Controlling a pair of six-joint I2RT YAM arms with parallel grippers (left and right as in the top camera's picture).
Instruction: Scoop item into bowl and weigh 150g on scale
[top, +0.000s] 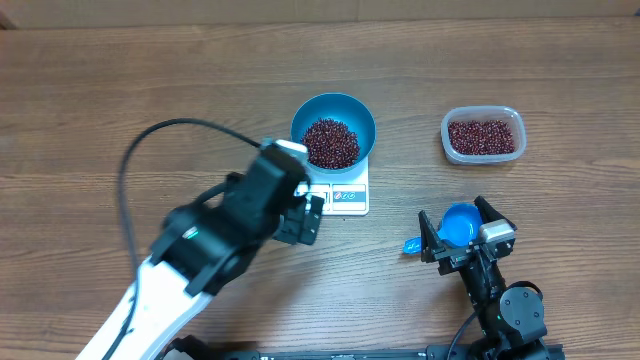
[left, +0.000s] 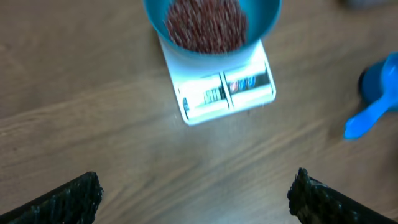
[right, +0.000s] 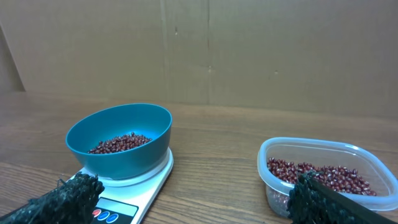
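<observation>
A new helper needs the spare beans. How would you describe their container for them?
On the wooden table, look right of the white scale carrying the blue bowl. There a clear plastic tub of red-brown beans sits directly on the wood. Unlike the bowl, it is see-through and rounded-rectangular.

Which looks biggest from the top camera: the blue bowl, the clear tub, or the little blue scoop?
1. blue bowl
2. clear tub, almost as wide as the bowl but narrower the other way
3. blue scoop, clearly the smallest
</observation>
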